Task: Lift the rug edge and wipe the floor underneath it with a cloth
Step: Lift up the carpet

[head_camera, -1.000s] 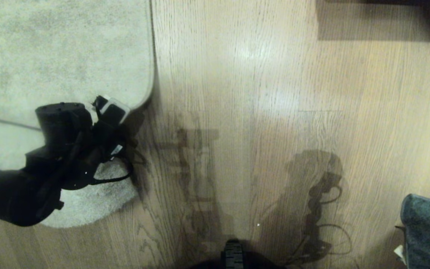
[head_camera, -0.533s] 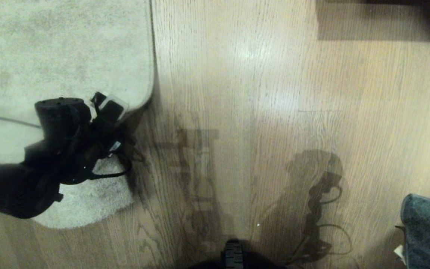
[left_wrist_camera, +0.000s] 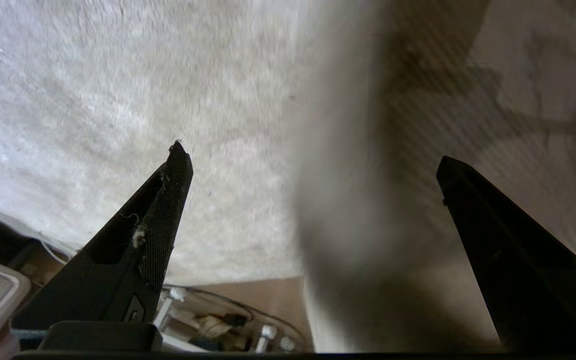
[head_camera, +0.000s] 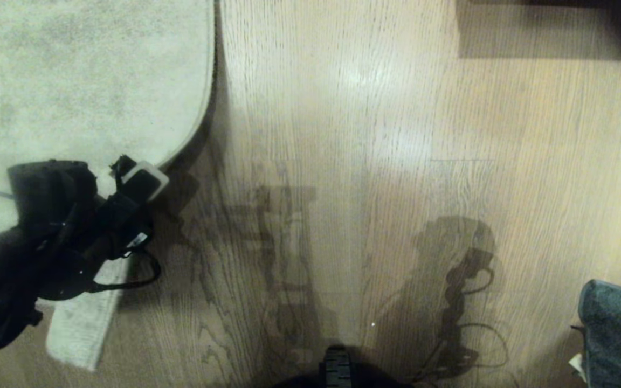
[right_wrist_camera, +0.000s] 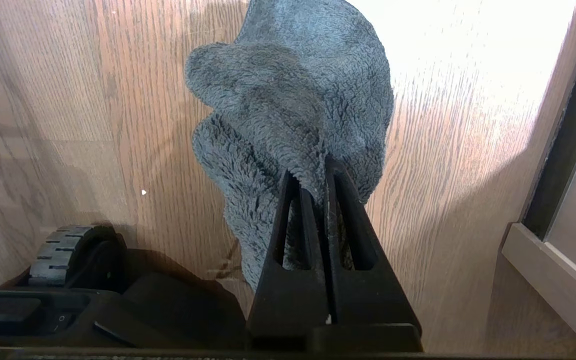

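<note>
Since a second ago the left end effector (left_wrist_camera: 313, 160) has drawn back toward the robot, and the rug edge (head_camera: 81, 334) now shows as a narrower strip than the earlier rounded flap. The floor (head_camera: 397, 134) is light brown grained planks with a sheen, crossed by the robot's shadows, the pale rug covering its far left corner. The left end effector's fingers (left_wrist_camera: 168, 200) stand wide apart, straddling the rug's raised border without gripping it, while the right end effector (right_wrist_camera: 318, 175) is clamped on the cloth (right_wrist_camera: 293, 100) just above the floor's near right corner.
</note>
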Controlling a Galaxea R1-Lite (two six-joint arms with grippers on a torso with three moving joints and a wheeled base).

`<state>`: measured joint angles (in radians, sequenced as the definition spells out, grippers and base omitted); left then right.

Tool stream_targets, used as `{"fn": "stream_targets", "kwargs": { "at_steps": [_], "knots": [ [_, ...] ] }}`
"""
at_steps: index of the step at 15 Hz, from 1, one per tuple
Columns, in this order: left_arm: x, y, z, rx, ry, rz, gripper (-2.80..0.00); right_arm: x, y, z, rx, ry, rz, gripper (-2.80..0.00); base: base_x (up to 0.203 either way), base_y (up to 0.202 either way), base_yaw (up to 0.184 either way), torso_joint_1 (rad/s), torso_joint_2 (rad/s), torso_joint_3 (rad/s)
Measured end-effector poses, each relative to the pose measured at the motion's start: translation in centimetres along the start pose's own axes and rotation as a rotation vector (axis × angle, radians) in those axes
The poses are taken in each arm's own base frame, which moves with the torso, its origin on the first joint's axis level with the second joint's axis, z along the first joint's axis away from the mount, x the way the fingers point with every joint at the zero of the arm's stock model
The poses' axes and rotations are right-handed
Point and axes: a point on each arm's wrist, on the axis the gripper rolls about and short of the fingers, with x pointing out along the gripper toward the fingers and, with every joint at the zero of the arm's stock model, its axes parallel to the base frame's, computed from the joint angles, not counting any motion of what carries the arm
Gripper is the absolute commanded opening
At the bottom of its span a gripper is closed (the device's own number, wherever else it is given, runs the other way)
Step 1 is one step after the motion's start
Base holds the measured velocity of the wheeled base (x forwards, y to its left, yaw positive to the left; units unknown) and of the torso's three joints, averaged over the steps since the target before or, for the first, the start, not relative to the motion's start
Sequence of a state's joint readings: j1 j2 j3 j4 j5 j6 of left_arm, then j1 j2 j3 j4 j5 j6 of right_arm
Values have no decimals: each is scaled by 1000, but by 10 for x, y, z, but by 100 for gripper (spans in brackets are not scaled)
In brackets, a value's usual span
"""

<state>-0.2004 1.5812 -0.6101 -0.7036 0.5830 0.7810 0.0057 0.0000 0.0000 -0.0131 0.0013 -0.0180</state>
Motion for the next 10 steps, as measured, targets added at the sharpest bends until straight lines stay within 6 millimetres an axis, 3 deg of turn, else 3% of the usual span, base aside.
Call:
{"fn": "stream_targets", "kwargs": {
  "at_steps": [10],
  "knots": [
    [-26, -17, -32, 76, 35, -73, 0, 0, 0, 0, 0, 0, 0, -280, 0, 0, 0, 0, 0, 0]
  ]
}}
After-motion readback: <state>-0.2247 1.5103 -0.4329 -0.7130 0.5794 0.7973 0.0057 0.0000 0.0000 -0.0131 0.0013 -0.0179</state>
